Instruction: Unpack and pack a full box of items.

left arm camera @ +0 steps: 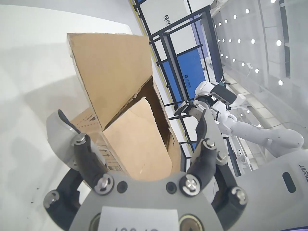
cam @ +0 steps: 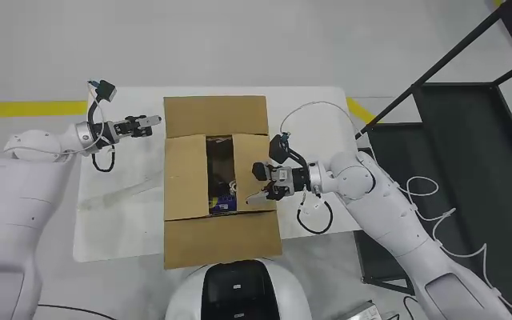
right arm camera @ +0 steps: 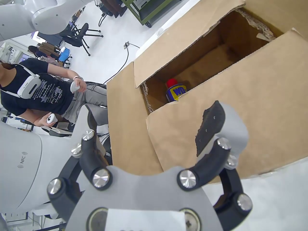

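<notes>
A brown cardboard box (cam: pixel 192 176) stands mid-table with its front and back flaps folded outward and its left and right flaps lying inward over the opening, a gap between them. Inside lie several items, among them a blue and yellow spray can with a red cap (right arm camera: pixel 175 90), seen as a blue patch (cam: pixel 225 205) from above. My right gripper (cam: pixel 258 184) is open at the box's right flap (right arm camera: pixel 216 92), with that flap just beyond its fingertips (right arm camera: pixel 213 118). My left gripper (cam: pixel 152 123) is open and holds nothing, a short way off the box's back left corner (left arm camera: pixel 110 73). The box shows between its fingers (left arm camera: pixel 65 121).
The white table (cam: pixel 320 120) has bare room left and right of the box. A clear plastic strip (cam: pixel 112 196) lies on the left side. A white cable (cam: pixel 314 218) loops near the right arm. A black metal rack (cam: pixel 448 160) stands beside the table's right edge.
</notes>
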Available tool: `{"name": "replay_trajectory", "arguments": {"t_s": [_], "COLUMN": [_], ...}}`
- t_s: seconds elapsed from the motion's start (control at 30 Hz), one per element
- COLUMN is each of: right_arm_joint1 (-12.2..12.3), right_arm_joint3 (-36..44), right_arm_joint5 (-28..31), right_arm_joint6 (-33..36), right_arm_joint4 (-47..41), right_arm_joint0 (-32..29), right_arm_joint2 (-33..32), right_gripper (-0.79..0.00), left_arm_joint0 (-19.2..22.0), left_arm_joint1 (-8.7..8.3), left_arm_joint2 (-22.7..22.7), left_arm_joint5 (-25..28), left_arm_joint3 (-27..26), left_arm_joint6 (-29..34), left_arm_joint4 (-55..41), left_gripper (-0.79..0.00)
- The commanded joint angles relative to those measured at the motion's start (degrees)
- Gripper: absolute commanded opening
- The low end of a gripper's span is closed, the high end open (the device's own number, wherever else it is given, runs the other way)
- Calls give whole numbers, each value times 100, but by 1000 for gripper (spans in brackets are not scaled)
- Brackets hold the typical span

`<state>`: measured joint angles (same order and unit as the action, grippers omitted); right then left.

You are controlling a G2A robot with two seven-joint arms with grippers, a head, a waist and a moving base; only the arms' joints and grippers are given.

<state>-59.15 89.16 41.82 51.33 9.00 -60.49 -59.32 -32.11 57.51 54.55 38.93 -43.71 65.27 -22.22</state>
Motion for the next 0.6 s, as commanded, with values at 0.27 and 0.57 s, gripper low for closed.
{"name": "replay_trajectory", "arguments": {"t_s": [0.27, 0.57], "right_arm_joint1": [0, 30], "right_arm_joint3": [0, 14], "right_arm_joint5": [0, -483], "right_arm_joint6": [0, 331], "right_arm_joint4": [0, -543], "right_arm_joint0": [0, 0], "right_arm_joint2": [0, -30], "right_gripper": [0, 0], "left_arm_joint0": [-3, -133], "left_arm_joint1": [-2, -10], "left_arm_joint2": [2, -11], "left_arm_joint5": [-2, -47], "left_arm_joint3": [-1, -306], "left_arm_joint6": [6, -682], "left_arm_joint4": [1, 587], "left_gripper": [0, 0]}}
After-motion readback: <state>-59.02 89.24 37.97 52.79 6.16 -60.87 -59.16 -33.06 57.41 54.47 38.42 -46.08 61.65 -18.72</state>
